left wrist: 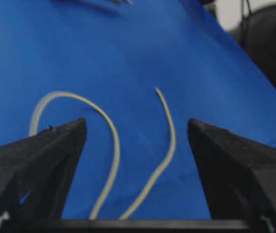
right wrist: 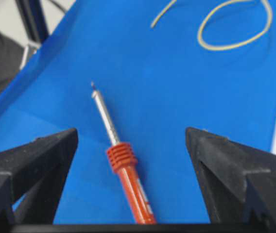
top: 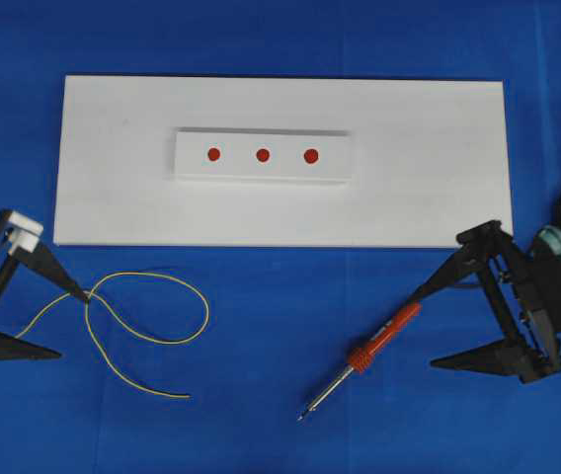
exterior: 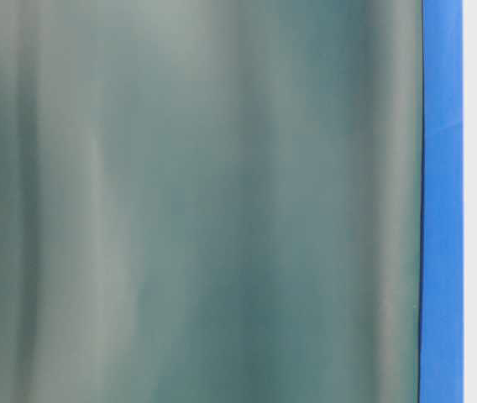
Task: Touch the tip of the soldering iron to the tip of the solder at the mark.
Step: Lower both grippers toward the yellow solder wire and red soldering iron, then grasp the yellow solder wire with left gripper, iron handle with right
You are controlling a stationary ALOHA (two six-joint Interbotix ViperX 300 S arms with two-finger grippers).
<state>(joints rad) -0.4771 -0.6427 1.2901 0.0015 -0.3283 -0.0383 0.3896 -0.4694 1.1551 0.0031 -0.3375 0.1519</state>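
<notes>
Overhead view: a white board (top: 280,163) lies on the blue cloth (top: 280,415) toward twelve o'clock, carrying a raised white strip (top: 263,156) with three red marks (top: 263,154) in a row. The soldering iron (top: 364,357) lies on the cloth at about five o'clock from the strip, its orange-red handle pointing to two o'clock and its silver tip to seven o'clock. The right gripper (top: 443,326) stands at the handle's end with jaws spread wide, grasping nothing. The solder (top: 147,331), a yellow wire, curls loosely at about seven o'clock from the strip, its free end toward five o'clock. The left gripper (top: 73,324) is splayed apart at the wire's nine o'clock side, its upper finger (top: 58,274) over the wire; not touching it.

Table-level view: a blurred grey-green surface (exterior: 196,201) fills most of the frame; at three o'clock show a band of blue cloth and the white board's edge with three red marks.

Left wrist view: the black fingers (left wrist: 45,160) stand wide apart, the solder lying on the cloth between them, unheld.

Right wrist view: the fingers (right wrist: 36,165) are spread, the soldering iron between them, tip toward eleven o'clock, ungripped; the solder loops at one o'clock.
</notes>
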